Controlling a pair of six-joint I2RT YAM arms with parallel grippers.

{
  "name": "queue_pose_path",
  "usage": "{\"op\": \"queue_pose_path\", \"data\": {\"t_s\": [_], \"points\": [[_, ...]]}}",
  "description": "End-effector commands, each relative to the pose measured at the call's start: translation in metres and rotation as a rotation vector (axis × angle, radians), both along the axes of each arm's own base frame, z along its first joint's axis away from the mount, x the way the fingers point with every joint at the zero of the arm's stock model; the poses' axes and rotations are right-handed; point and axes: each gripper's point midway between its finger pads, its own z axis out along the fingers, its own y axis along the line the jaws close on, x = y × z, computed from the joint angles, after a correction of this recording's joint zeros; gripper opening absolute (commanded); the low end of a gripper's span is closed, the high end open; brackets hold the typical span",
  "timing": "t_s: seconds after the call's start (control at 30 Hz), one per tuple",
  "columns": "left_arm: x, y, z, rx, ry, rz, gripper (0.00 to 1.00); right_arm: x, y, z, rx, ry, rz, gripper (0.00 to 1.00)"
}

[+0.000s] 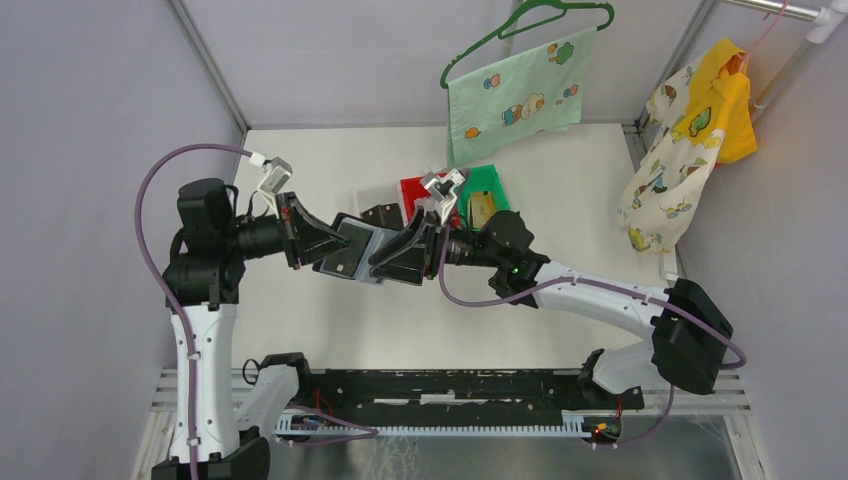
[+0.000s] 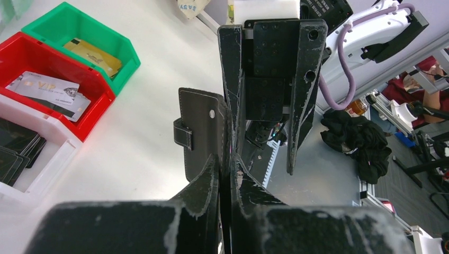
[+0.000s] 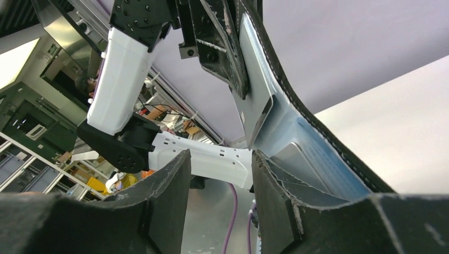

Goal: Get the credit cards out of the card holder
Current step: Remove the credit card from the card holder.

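The black card holder [image 1: 352, 256] hangs open above the table between my two grippers. My left gripper [image 1: 330, 240] is shut on its edge; in the left wrist view the jaws [image 2: 230, 172] pinch the cover, and the snap-tab flap [image 2: 203, 132] stands up on the left. My right gripper [image 1: 392, 258] is open. In the right wrist view [image 3: 219, 196] its right finger [image 3: 278, 203] lies against the grey-blue lining [image 3: 323, 156], with nothing between the jaws. Whitish-grey credit cards [image 2: 46, 89] lie in a red bin and tan-gold ones [image 2: 96, 55] in a green bin.
The red bin [image 1: 412, 187], the green bin [image 1: 492, 183] and a clear bin [image 2: 39, 169] with dark cards stand side by side behind the grippers. A green cloth on a hanger [image 1: 515, 95] hangs at the back. Yellow clothes [image 1: 690, 140] hang at the right.
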Motion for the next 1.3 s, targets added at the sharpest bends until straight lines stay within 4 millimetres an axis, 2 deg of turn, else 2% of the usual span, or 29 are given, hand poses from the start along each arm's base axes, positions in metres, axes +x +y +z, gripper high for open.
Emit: {"op": "queue_pose_path", "data": {"t_s": [0.0,0.33,0.5,0.63,0.7,0.8,0.97,1.07,1.17,1.27], "points": [[-0.013,-0.004,0.019,-0.03,-0.048,-0.06,0.02,-0.001,0.0,0.035,0.116,-0.033,0.012,0.5],[-0.024,-0.007,0.02,-0.036,-0.058,-0.112,0.02,0.013,0.011,0.034,0.102,0.003,-0.027,0.48],[-0.023,-0.005,0.016,-0.014,-0.086,-0.101,0.02,0.013,0.014,0.048,0.161,0.021,0.0,0.44],[-0.012,0.0,0.008,0.045,-0.112,-0.034,0.02,0.005,0.016,0.06,0.199,0.014,0.03,0.41],[-0.011,0.001,0.005,0.057,-0.121,-0.031,0.02,0.004,0.017,0.062,0.203,0.01,0.031,0.37],[-0.013,0.0,0.006,0.048,-0.113,-0.043,0.02,0.002,0.016,0.06,0.208,0.019,0.037,0.22],[-0.021,-0.004,0.017,0.002,-0.084,-0.093,0.02,-0.002,0.008,0.054,0.237,0.036,0.045,0.08],[-0.026,-0.007,0.025,-0.041,-0.037,-0.131,0.08,-0.004,0.002,0.055,0.275,0.044,0.05,0.01],[-0.033,-0.009,0.031,-0.077,-0.008,-0.175,0.19,-0.005,-0.001,0.055,0.292,0.048,0.046,0.0],[-0.037,-0.01,0.033,-0.091,-0.006,-0.197,0.24,-0.005,-0.003,0.057,0.306,0.051,0.042,0.0]]}}
